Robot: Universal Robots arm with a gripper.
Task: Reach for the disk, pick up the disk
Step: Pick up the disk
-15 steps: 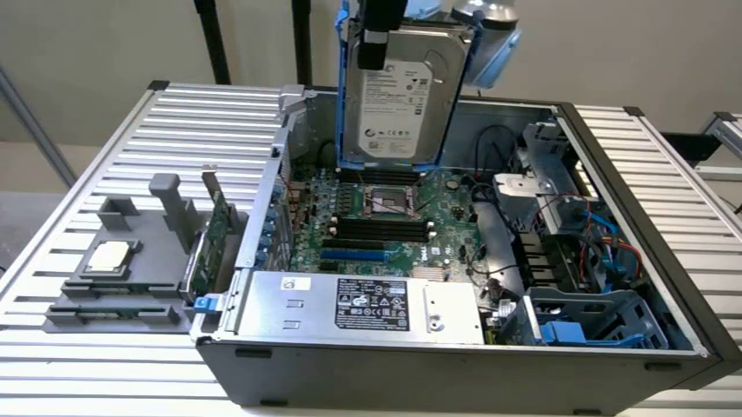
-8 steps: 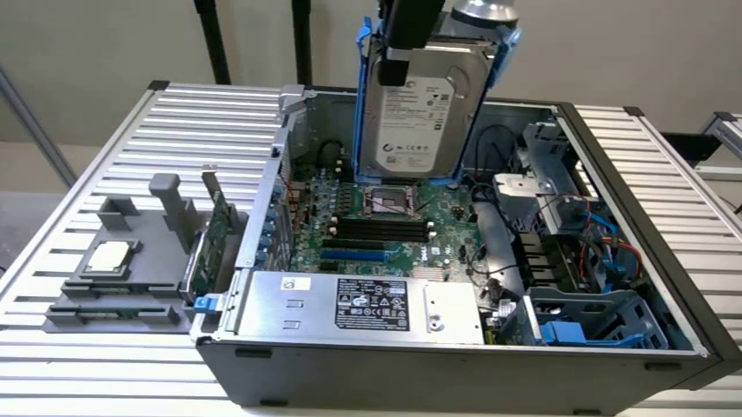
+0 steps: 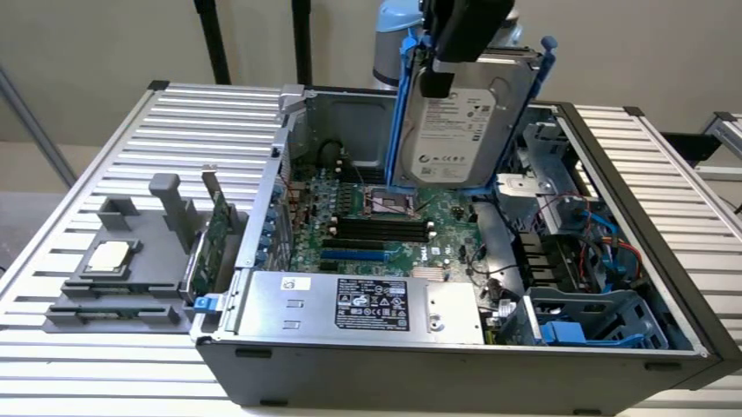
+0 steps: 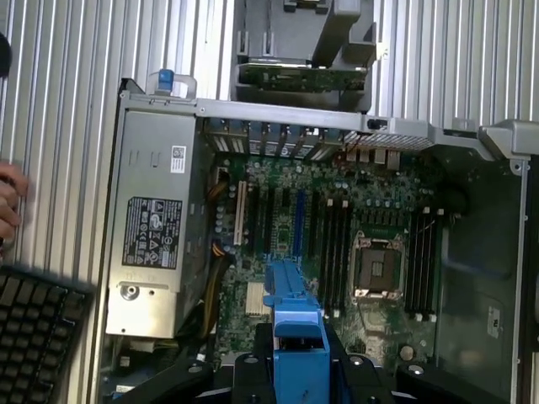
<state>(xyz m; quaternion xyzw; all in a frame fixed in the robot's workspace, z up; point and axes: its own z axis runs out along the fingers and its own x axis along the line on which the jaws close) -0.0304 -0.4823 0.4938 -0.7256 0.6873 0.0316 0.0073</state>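
At the exterior view's left, a small square silver CPU chip (image 3: 110,254) sits in a grey holder on the slatted metal table (image 3: 69,182), beside the open grey computer case (image 3: 464,365). Further right, the black gripper (image 3: 437,65) pinches the top edge of the disk (image 3: 458,130) — a flat silver-grey hard drive in a bright blue plastic frame — hanging upright, clear above the green motherboard (image 3: 383,228). The grip is only on that edge; I judge a swing could slip it onto the board.

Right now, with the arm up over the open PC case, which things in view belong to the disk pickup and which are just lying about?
Belongs to the job:
- disk, hanging upright above the case in its blue frame
- gripper, clamped on the disk's top edge

Just lying about:
- power supply box
- CPU chip on its grey stand
- motherboard
- keyboard
- a person's hand
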